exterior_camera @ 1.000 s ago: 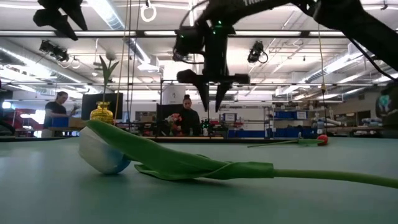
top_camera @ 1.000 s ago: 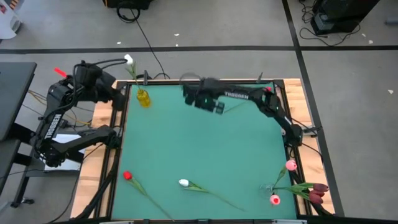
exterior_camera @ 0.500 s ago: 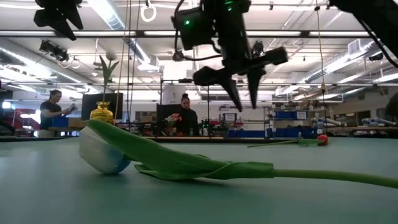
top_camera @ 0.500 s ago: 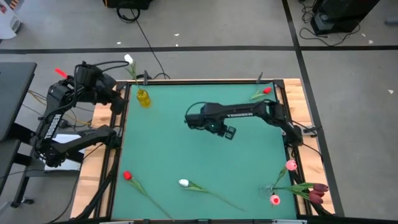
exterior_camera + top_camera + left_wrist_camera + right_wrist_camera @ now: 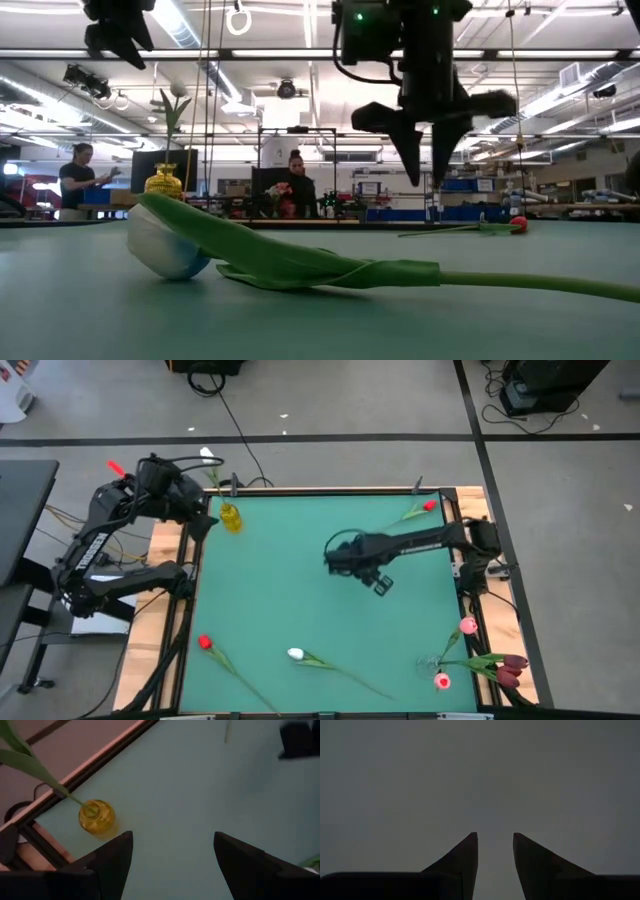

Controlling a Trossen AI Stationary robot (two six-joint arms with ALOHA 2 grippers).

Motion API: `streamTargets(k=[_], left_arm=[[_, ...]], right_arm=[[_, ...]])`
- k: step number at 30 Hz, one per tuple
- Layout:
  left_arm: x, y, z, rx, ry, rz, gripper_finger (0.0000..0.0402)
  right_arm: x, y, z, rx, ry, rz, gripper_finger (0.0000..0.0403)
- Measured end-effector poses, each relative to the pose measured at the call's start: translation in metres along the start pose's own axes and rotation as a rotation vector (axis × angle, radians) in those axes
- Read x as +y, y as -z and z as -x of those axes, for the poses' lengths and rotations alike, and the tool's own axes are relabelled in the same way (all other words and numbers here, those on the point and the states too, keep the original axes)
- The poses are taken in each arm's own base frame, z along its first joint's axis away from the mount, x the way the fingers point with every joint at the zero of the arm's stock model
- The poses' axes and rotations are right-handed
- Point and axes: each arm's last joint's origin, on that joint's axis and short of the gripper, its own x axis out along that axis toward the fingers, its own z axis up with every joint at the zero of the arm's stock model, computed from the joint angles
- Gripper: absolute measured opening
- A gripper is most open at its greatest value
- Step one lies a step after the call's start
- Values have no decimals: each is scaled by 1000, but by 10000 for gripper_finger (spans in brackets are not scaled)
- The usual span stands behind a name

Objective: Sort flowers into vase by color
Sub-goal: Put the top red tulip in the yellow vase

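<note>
A small yellow vase (image 5: 230,518) stands at the table's far left corner, with a white tulip (image 5: 207,456) stuck in it by its stem. My left gripper (image 5: 172,851) hovers open just beside the vase (image 5: 96,817), above it. My right gripper (image 5: 381,585) hangs open over the middle of the green table, fingers pointing down (image 5: 425,165), with nothing between them (image 5: 495,842). A red tulip (image 5: 205,643) and a white tulip (image 5: 295,654) lie flat near the near edge. Another red one (image 5: 430,505) lies at the far right corner.
At the near right corner, pink (image 5: 467,625), pink-red (image 5: 441,681) and maroon (image 5: 512,666) tulips cluster by a clear vase (image 5: 426,662). A wooden rim (image 5: 190,590) frames the table. People stand in the room beyond the far edge (image 5: 300,185).
My right gripper has swept from the far edge's middle toward the near right, over the table's centre, coming lower and turning about its own axis. My left arm has shifted a little toward the vase. The flowers have stayed where they were.
</note>
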Motion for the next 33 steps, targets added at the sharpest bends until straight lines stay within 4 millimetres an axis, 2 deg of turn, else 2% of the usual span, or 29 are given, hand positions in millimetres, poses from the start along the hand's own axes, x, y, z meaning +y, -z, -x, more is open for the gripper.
streamTargets(k=[4, 8, 12, 17, 23, 27, 33], left_arm=[[0, -3, -5, 27, 4, 4, 283], [1, -3, -6, 32, 4, 26, 283], [1, -4, -6, 32, 3, 46, 283], [1, -5, -7, 24, 2, 95, 283], [1, -7, -7, 4, -2, 129, 283], [2, -8, -8, 2, -21, 153, 283], [3, -9, -8, -11, -56, 156, 283]], right_arm=[[18, -34, 5, -78, -122, -78, 132], [25, -75, 7, -195, -106, -145, 132], [33, -116, -6, -237, -53, -194, 132], [44, -162, -28, -206, -33, -238, 132], [46, -195, -45, -169, -1, -282, 132], [42, -211, -53, -162, 40, -291, 132], [46, -230, -60, -156, 9, -291, 132]])
